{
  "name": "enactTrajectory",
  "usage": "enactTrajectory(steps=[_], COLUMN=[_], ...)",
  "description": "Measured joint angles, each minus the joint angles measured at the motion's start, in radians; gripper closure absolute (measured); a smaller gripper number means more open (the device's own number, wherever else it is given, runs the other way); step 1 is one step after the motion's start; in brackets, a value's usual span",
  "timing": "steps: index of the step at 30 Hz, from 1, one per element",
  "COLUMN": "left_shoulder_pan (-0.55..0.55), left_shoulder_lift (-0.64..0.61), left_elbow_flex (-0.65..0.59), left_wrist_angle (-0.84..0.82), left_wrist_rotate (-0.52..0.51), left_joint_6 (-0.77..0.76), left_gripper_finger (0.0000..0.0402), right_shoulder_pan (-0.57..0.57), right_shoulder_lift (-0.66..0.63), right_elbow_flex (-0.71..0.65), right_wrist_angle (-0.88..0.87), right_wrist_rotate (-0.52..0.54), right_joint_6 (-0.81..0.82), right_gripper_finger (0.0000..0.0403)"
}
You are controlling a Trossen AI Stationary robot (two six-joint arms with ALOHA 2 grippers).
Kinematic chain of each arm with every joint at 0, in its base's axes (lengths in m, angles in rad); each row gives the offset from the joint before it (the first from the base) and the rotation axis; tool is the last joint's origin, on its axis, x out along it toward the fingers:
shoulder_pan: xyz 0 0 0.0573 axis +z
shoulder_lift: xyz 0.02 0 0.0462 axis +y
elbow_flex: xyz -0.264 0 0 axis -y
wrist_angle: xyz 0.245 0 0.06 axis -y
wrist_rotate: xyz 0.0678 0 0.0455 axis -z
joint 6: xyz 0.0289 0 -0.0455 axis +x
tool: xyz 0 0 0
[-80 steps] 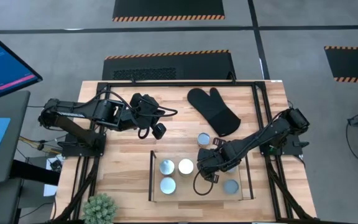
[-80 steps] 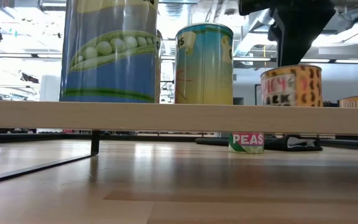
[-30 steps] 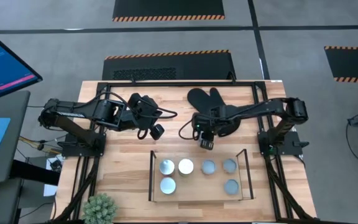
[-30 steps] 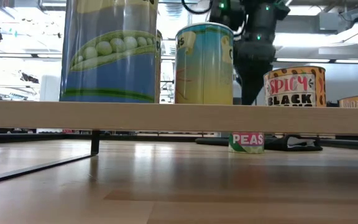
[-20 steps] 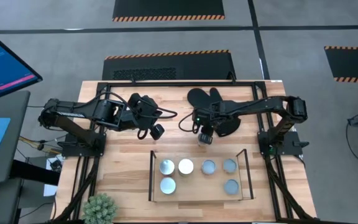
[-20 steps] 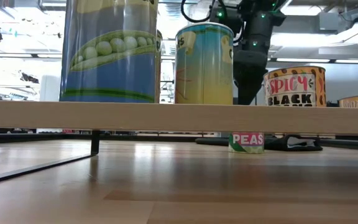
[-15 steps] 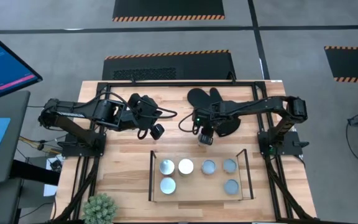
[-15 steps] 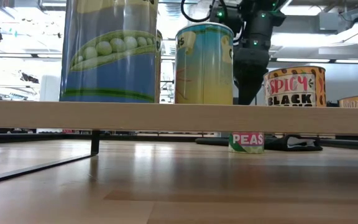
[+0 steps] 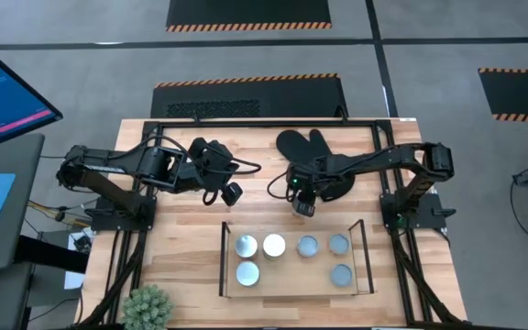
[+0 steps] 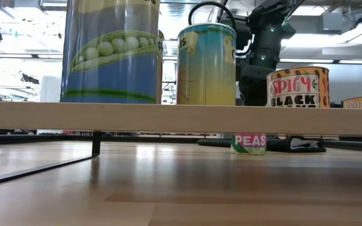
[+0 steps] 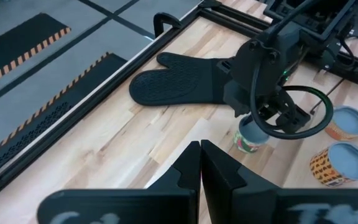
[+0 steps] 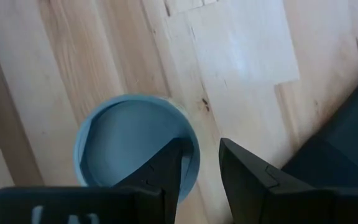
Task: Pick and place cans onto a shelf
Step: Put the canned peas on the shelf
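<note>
A small can with a blue-grey top and a green PEAS label (image 12: pixel 129 144) stands on its base on the table beside the black oven mitt (image 9: pixel 326 174); it also shows in the low view (image 10: pixel 249 143). My right gripper (image 12: pixel 202 165) is right above it, fingers narrowly open, one finger over the can's top and one outside its rim. Several cans (image 9: pixel 273 245) stand on the shelf (image 9: pixel 224 258). My left gripper (image 9: pixel 234 193) waits shut at the table's left, holding nothing. My right gripper points down over the peas can's rim (image 12: pixel 193 149), one finger (image 12: pixel 166 171) above the top, the other (image 12: pixel 244 177) outside the wall. Whether either finger touches the can I cannot tell. The can stands upright on the table.
The mitt lies just beyond the peas can toward the far edge. The large black frame (image 9: pixel 264 124) runs round the table. A small plant (image 9: pixel 148 307) stands at the near left corner. Bare wood lies between the shelf and the left arm.
My right gripper, over the peas can between shelf and mitt, has moved well toward the far edge, then gone down toward the can and turned a little. The black beans can on the shelf has turned and shifted a little; the peas can and the other cans on the shelf have kept still.
</note>
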Motion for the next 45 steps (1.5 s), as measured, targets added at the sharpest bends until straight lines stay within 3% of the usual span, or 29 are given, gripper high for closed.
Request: enactTrajectory(steps=[13,16,20,28,37,45], left_shoulder_pan=[0.000,0.000,0.000,0.000,0.000,0.000], left_shoulder_lift=[0.000,0.000,0.000,0.000,0.001,0.001], left_elbow_flex=[0.000,0.000,0.000,0.000,0.000,0.000], left_wrist_angle=[0.000,0.000,0.000,-0.010,-0.031,-0.030], left_wrist_rotate=[0.000,0.000,0.000,0.002,0.003,0.003], left_joint_6=[-0.017,-0.017,-0.016,-0.015,-0.033,-0.034], left_gripper_finger=[0.0402,0.0401,0.0402,0.0401,0.0402,0.0401], right_shoulder_pan=[0.022,0.024,0.025,0.065,0.217,0.483], right_shoulder_lift=[0.002,0.003,0.003,-0.038,-0.273,-0.401], right_elbow_flex=[-0.002,-0.002,-0.002,0.043,0.130,0.131], right_wrist_angle=[0.046,0.051,0.080,0.070,-0.213,-0.169], right_wrist_rotate=[-0.027,-0.030,-0.030,-0.012,0.178,0.312], right_joint_6=[0.108,0.165,0.216,0.228,0.334,0.394], right_gripper_finger=[0.0289,0.0316,0.0384,0.0397,0.0398,0.0399])
